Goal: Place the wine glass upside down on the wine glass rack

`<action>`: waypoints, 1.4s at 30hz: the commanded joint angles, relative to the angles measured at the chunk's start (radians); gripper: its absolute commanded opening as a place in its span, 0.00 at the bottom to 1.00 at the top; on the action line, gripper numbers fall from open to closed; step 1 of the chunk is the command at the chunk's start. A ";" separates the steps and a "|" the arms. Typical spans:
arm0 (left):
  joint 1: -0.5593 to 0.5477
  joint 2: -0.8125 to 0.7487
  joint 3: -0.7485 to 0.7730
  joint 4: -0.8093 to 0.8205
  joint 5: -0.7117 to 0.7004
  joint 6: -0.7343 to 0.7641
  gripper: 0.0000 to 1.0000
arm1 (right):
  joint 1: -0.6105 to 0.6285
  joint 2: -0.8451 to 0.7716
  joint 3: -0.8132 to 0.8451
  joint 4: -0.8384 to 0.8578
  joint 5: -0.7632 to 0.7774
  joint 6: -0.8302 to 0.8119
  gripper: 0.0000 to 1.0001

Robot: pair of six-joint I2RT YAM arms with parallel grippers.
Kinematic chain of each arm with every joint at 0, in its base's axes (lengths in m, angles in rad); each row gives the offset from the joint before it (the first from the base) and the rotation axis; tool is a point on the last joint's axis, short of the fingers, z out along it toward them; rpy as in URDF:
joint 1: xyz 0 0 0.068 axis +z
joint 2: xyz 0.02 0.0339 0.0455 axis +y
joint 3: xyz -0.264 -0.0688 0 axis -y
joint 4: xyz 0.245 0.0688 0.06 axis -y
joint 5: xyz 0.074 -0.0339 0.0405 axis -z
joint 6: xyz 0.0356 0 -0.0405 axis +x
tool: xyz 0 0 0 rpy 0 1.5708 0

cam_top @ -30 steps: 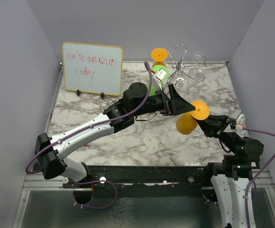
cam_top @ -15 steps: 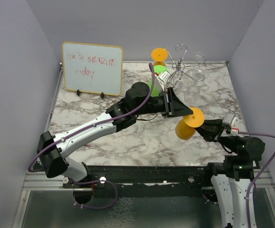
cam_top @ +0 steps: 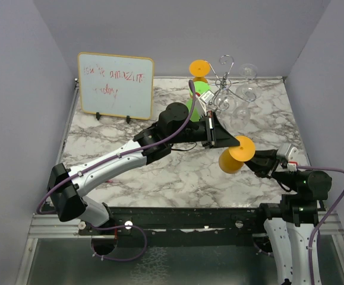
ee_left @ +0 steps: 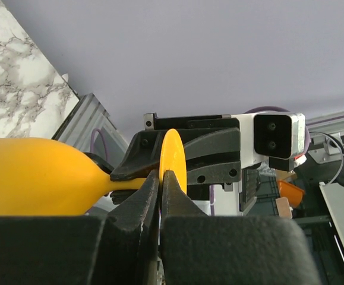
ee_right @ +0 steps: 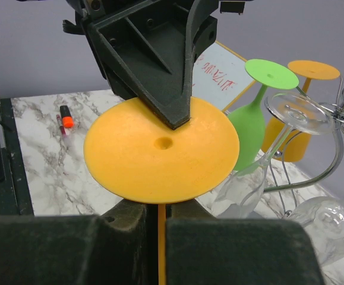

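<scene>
An orange wine glass [cam_top: 233, 159] hangs upside down above the table's right half, between both grippers. My left gripper [cam_top: 230, 141] is shut on the rim of its round foot [ee_left: 173, 153], with the bowl [ee_left: 35, 175] to the left in the left wrist view. My right gripper [ee_right: 160, 205] has its jaws close around the thin stem just under the foot [ee_right: 160, 148], with only a dark slit beside it. The wine glass rack [cam_top: 222, 83], a silver wire stand, rises at the back right, well behind both grippers.
Clear glasses [ee_right: 261, 172] hang bowl-down on the rack [ee_right: 338, 136]. A green glass [cam_top: 198, 98] and a second orange glass [cam_top: 199, 68] hang upside down on it. A whiteboard [cam_top: 116, 86] leans at the back left. A marker [ee_right: 66, 119] lies on the marble.
My left gripper's jaws went from wide open to shut on the glass foot. The glass and my right gripper drifted slightly left and toward the near edge.
</scene>
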 commanded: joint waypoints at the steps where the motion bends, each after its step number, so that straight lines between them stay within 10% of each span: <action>1: 0.001 -0.010 0.020 0.011 0.020 0.029 0.00 | 0.005 0.005 0.034 -0.037 0.031 0.033 0.14; 5: 0.019 -0.056 0.035 -0.050 -0.045 0.079 0.00 | 0.008 0.009 0.050 -0.024 -0.009 0.099 0.47; 9: 0.045 -0.113 0.030 -0.111 -0.092 0.113 0.00 | 0.012 0.007 0.073 -0.038 -0.010 0.100 0.57; 27: 0.163 -0.325 0.111 -0.476 -0.520 0.386 0.00 | 0.014 -0.004 0.095 -0.051 0.076 0.083 0.60; 42: 0.265 -0.073 0.483 -0.444 -0.634 0.614 0.00 | 0.014 -0.010 0.090 -0.038 0.112 0.092 0.60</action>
